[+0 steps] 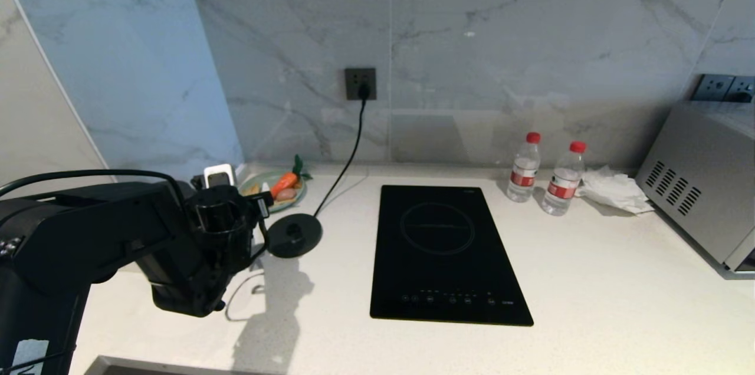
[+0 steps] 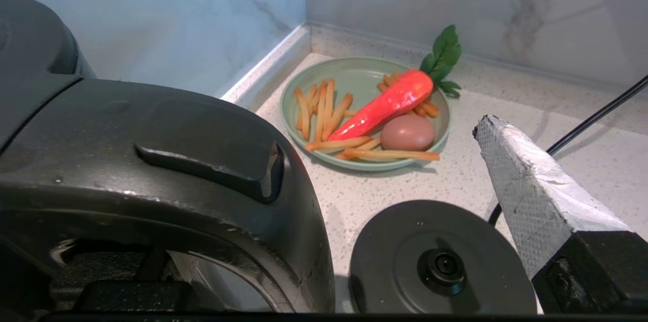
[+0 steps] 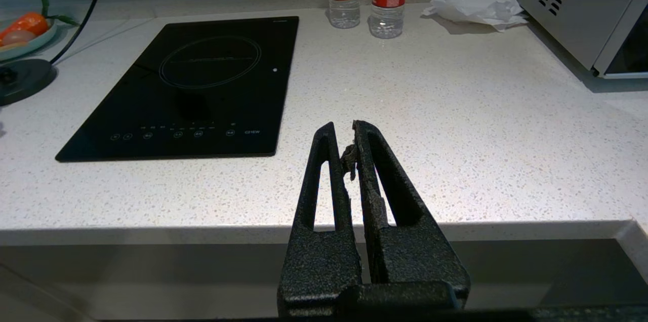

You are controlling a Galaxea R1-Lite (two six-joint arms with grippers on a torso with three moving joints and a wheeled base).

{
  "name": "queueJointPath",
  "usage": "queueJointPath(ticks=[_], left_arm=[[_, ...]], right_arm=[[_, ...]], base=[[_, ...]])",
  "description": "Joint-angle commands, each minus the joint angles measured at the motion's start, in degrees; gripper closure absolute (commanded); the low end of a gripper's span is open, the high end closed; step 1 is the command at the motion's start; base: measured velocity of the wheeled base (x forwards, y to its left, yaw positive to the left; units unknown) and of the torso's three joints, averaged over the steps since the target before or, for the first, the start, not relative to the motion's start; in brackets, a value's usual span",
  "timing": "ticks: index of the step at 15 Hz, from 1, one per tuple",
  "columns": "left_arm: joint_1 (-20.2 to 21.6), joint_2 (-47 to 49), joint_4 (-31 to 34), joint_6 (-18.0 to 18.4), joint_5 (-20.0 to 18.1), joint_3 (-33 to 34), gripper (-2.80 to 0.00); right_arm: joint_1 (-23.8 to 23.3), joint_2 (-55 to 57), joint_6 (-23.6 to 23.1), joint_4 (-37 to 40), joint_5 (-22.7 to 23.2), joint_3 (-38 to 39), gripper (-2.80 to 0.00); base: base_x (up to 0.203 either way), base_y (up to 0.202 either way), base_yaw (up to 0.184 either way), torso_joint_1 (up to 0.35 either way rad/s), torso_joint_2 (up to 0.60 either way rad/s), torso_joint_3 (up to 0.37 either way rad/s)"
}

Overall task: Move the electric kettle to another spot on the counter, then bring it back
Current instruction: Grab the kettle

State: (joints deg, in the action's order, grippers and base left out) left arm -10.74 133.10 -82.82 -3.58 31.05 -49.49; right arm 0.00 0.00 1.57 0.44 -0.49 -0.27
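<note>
1. Our left gripper (image 2: 324,195) is over the left end of the counter (image 1: 590,304), near the back corner. Its jaws stand wide open.
2. One white padded finger (image 2: 526,185) shows plainly, above the round base disc (image 2: 440,261) and clear of everything.
3. The other finger is mostly hidden low down behind the kettle's handle loop, so we cannot tell whether it touches anything. We see no grip on the kettle.
4. The electric kettle (image 2: 152,160) fills the near side of the left wrist view, with its matte lid and curved handle top close to the camera.
5. The kettle is off its base and just beside the disc, on the side towards the wall corner. In the head view our left arm covers most of it, and we cannot tell whether it rests on the counter.
6. The base disc lies bare on the counter. Its black cord (image 1: 348,151) runs up to the wall socket (image 1: 360,84).
7. Behind the disc, a green plate (image 2: 354,71) holds a toy carrot (image 2: 390,104), an egg (image 2: 407,132) and some fries.
8. The black hob (image 1: 448,251) is set into the counter's middle. Two water bottles (image 1: 524,167) and a crumpled tissue (image 1: 613,189) lie beyond it, near a grey appliance (image 1: 702,180).
9. Our right gripper (image 3: 344,132) hangs off the counter's front edge, with its jaws pressed together on nothing.
</note>
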Motion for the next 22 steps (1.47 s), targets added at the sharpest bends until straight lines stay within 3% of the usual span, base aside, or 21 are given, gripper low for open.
queueJointPath(ticks=[1,22], left_arm=[[0.1,0.2,-0.5,-0.1,0.3,0.4,-2.80],[0.2,-1.6,-3.9,0.0,-2.4,6.3,-2.80]], right_arm=[[0.0,0.1,0.0,0.0,0.0,0.0,0.00],[0.0,0.1,0.0,0.0,0.0,0.0,0.00]], base=[[0.000,0.000,0.000,0.000,0.00,0.000],[0.000,0.000,0.000,0.000,0.00,0.000]])
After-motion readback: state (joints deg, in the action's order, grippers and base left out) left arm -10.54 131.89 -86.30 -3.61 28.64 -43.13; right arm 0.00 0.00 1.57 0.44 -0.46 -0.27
